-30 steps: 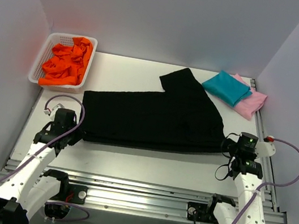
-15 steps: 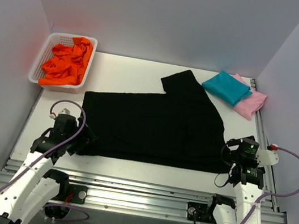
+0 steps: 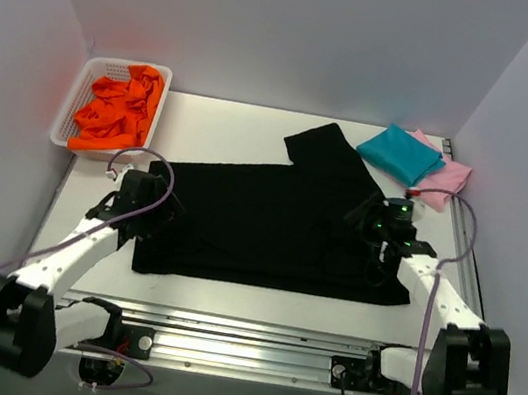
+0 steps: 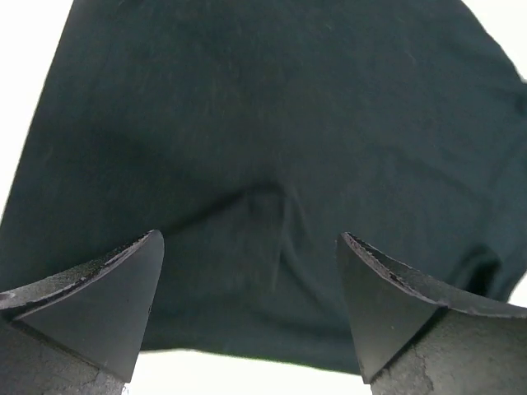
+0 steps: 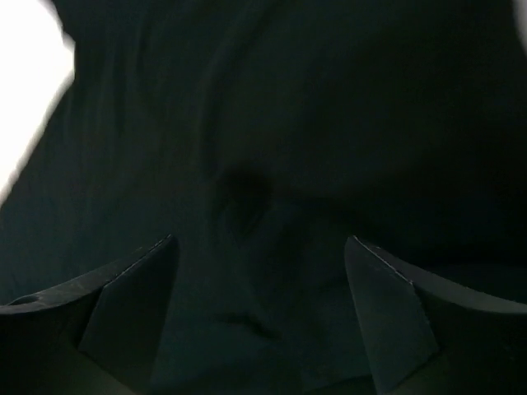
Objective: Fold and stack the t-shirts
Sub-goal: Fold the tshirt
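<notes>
Top external: seeing black shirt spread flat, one sleeve poking back. Hovering over it with left gripper and right gripper, both wide, empty.

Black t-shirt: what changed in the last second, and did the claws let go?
The left claw and right claw drew the near edge of the black t-shirt toward the arm bases and let go. They then swung inward, and both now hover open over the cloth. The teal t-shirt, pink t-shirt and basket of orange cloth stayed put.
</notes>
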Robot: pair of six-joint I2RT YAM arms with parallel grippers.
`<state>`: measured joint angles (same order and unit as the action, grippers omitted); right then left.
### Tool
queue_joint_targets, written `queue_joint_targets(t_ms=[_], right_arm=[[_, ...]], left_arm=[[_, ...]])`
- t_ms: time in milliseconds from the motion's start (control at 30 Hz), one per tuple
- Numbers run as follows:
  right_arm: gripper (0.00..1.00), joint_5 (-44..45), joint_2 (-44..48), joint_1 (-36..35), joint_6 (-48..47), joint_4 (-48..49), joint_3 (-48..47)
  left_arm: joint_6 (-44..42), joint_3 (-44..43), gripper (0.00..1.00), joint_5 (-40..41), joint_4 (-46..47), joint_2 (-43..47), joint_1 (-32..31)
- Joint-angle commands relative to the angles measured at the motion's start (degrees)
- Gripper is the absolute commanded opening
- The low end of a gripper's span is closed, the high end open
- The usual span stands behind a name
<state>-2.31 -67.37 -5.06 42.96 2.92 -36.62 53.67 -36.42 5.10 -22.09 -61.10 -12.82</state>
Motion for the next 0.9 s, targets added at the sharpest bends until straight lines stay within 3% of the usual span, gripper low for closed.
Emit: queue_joint_targets(t_ms=[0, 133, 300, 433, 500, 567, 867], right_arm=[[0.77, -1.6, -3.8, -7.8, -1.6, 3.6, -3.9], [0.75, 5.5, -2.5, -13.1, 2.4, 1.0, -1.7], [0.72, 9.3, 6.5, -13.6, 5.2, -2.9, 4.5], [0.72, 17.3, 12.6, -14.4, 6.8, -14.4, 4.1], [0.71, 26.8, 14.7, -15.1, 11.0, -22.7, 2.2], [0.71, 31.5, 14.5, -15.2, 13.6, -26.0, 1.5], [0.67, 31.7, -1.8, -23.0, 29.5, -25.6, 2.5]], left_arm=[[0.5, -3.7, 0.94, 1.0, 12.5, -7.6, -0.2], [1.0, -6.1, 0.94, 1.5, 17.0, -13.7, 0.5], [1.2, -6.0, 0.94, 1.2, 21.1, -15.9, 2.2], [0.6, -7.3, 0.94, -1.0, 25.2, -18.1, 3.0], [0.1, -8.0, 0.94, -2.0, 25.8, -19.7, 3.0], [0.2, -7.8, 0.94, -2.8, 27.1, -20.5, 3.1], [0.3, -4.6, 0.94, -6.6, 32.5, -23.4, 3.2]])
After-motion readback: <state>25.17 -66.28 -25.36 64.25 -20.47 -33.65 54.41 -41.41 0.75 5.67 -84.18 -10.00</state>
